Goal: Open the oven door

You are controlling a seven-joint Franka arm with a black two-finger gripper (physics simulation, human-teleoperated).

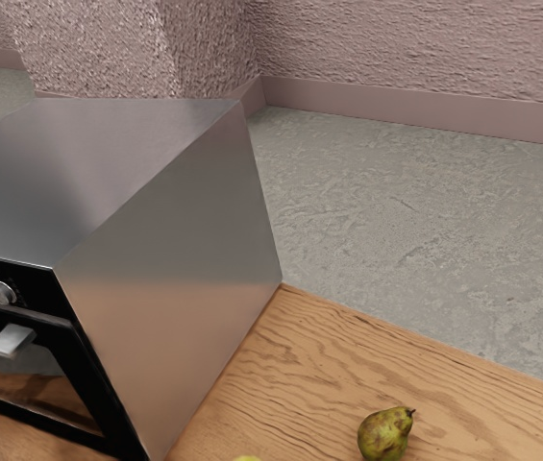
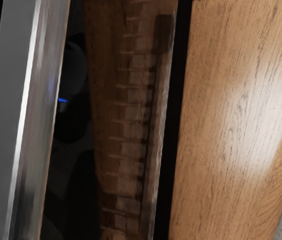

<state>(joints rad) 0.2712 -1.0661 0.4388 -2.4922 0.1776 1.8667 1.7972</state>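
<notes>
Metal handle (image 2: 28,120) is right by our wrist cam, oven door (image 1: 88,384) looks shut above the worktop (image 2: 230,120), so we're probably lining up, then grip and pull, though can't tell if our tool is clenched.

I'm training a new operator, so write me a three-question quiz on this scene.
1. Fill in: the greenish-brown fruit with a stem, resting on the wooden table, is a ____.
2. True or false: the round knob sits higher than the handle.
3. How does the oven door stand?
A) Flat on the table
B) Upright or nearly so
C) Leaning on the wall

Key: 1 pear; 2 true; 3 B
</notes>
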